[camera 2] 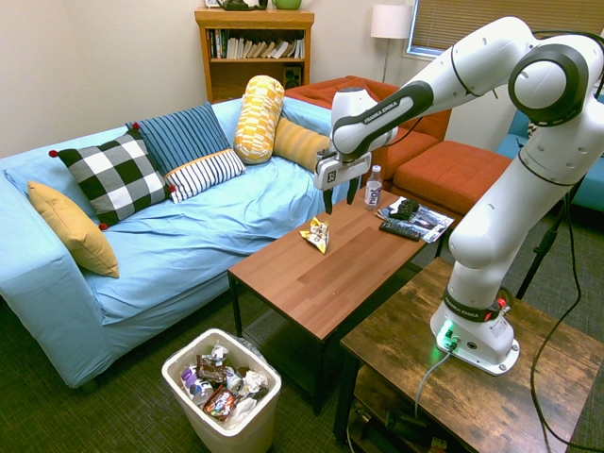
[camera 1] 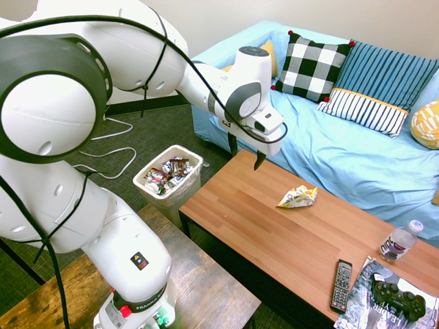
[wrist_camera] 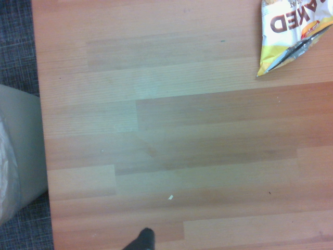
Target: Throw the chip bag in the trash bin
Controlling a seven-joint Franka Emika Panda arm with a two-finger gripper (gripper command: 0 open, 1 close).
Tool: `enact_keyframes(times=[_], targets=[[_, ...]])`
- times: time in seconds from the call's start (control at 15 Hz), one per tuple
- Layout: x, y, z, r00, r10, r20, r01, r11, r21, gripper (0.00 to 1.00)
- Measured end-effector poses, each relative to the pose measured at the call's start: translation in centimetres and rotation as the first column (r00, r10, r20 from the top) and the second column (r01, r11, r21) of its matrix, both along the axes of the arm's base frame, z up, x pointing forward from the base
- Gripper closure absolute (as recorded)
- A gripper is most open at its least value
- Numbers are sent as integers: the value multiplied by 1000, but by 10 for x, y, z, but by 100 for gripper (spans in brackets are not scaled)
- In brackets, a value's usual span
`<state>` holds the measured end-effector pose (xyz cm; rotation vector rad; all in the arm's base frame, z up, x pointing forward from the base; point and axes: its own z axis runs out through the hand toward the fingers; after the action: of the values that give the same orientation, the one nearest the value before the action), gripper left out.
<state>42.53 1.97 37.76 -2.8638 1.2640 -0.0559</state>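
One chip bag (camera 1: 297, 197) on table (camera 1: 274, 233), one trash bin (camera 1: 169, 179), gripper (camera 1: 245, 152) fingers spread wide, empty.

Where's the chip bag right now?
The chip bag lies on the coffee table, sofa side, apart from the open gripper hovering above the table's bin end.

Wrist view: the chip bag (wrist_camera: 294, 34) is cut off at the picture's edge, its print only partly legible. The trash bin (wrist_camera: 18, 151) shows as a wall and a blurred liner only. First exterior view: the magazine at the surface's corner is cropped; the bottle (camera 1: 398, 241) label is unreadable.
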Motion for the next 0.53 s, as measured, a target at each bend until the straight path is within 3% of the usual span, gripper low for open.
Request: enact_keyframes(times=[0.2,0.53], targets=[[6,-3,-3,1000,-21,22,21,1000,9,0],[54,-63,-29,975,-213,56,211,976,49,0]])
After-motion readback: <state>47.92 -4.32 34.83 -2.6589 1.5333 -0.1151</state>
